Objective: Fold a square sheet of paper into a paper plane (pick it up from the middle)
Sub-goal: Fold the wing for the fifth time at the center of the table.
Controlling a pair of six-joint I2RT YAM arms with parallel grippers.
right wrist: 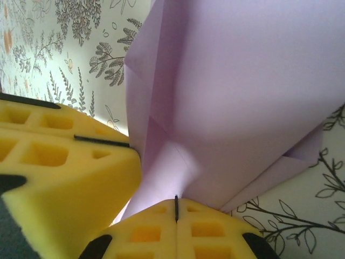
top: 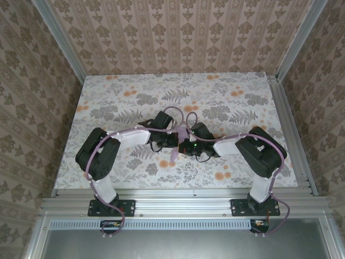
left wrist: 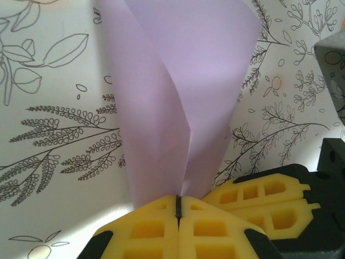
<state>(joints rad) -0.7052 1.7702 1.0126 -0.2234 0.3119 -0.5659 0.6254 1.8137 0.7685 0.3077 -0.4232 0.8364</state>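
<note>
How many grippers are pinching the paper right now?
2. The left gripper is shut on the paper. The right gripper is shut on it close beside the left, at the table's middle.

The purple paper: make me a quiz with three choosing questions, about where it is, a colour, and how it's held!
1. Where is the thin lavender folded paper?
A) the table's far corner
B) between both arms, mid-table
C) beside the left base

2. What colour are the blocky foam fingers?
A) yellow
B) blue
C) green

3. The left gripper is:
A) wide open
B) shut on the paper
C) shut on nothing

B: the top view shows it where the arms meet.
A: both wrist views show yellow fingers.
B: its fingers meet, pinching the paper.
</note>
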